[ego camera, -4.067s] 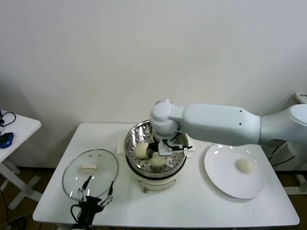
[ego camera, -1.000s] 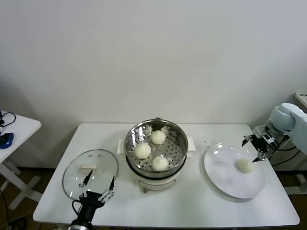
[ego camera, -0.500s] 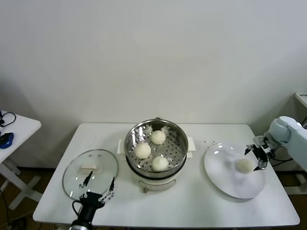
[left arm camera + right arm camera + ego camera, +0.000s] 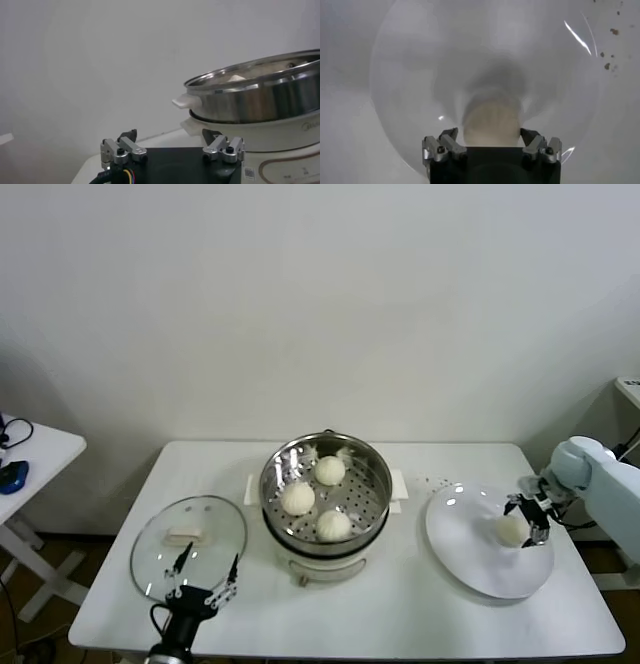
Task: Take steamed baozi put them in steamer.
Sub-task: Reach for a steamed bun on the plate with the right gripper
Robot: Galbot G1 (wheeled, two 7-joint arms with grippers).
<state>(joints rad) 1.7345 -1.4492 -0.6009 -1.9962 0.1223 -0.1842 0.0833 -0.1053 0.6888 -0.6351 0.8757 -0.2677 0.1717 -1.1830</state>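
Right wrist view shows the right gripper (image 4: 492, 145), fingers apart, straddling the last baozi (image 4: 491, 120): soft, light, best pinched gently mid-dome.

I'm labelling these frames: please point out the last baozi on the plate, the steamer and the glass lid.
last baozi (image 4: 511, 530), head view, its top.
steamer (image 4: 372, 506), head view, steel rim.
glass lid (image 4: 222, 541), head view, bare glass.
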